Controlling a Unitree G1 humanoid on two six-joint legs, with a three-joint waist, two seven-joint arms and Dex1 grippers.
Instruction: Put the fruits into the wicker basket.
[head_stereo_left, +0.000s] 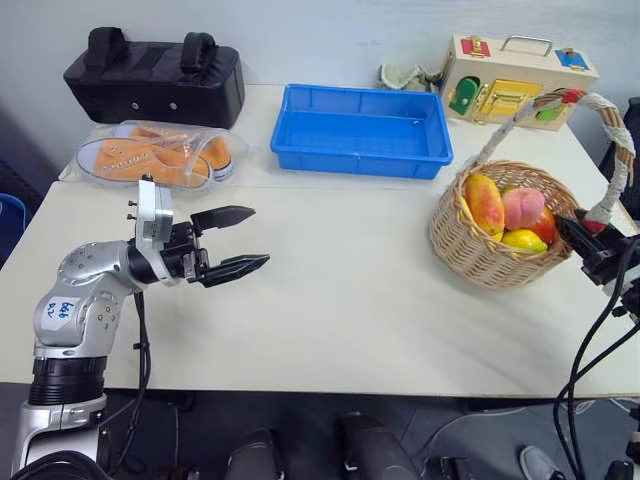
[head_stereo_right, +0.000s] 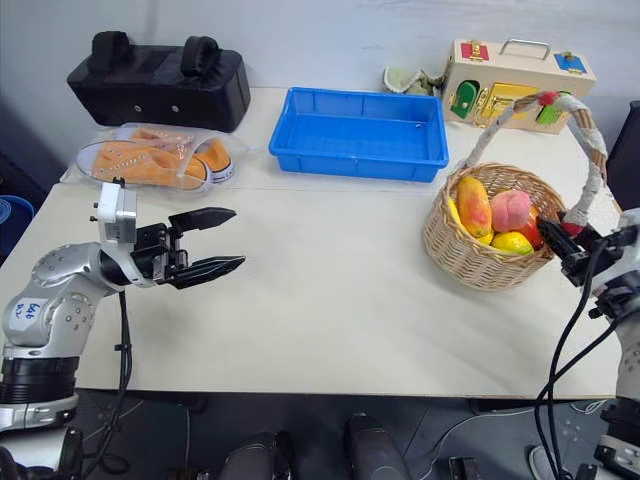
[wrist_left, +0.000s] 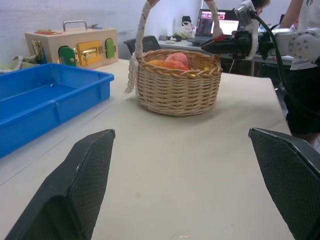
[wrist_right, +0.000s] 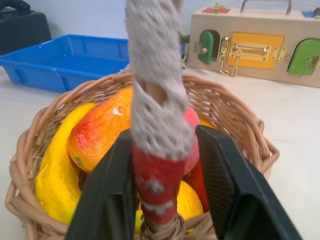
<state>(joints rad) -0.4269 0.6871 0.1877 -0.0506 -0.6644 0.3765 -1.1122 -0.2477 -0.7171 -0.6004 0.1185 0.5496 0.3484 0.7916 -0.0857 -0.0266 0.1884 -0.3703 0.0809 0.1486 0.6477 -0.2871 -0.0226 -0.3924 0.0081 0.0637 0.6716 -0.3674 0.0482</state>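
the wicker basket (head_stereo_left: 500, 235) stands on the table (head_stereo_left: 350, 300) at the robot's right, about midway between front and back, with the blue tray (head_stereo_left: 362, 130) behind it and to the left. the fruits are inside it: a mango (head_stereo_left: 485, 203), a peach (head_stereo_left: 523, 208), a lemon (head_stereo_left: 525, 240) and a banana (wrist_right: 57, 165) along the wall. no fruit is seen loose on the table, so the loading appears done.

the right gripper (wrist_right: 162, 200) sits at the base of the basket handle (wrist_right: 155, 115), one finger on each side of the red-banded cord (whether it is clamping the cord or has slackened cannot be told). the left gripper (head_stereo_left: 232, 243) hovers over bare table with its fingers spread wide, grasping nothing.

risks, as judged: if the right arm draws back while a finger is caught on the cord, the basket could be dragged toward the table edge or tipped, spilling fruit. a sideways pull would be the likeliest cause. the piled mango and peach sit high and could roll out first.
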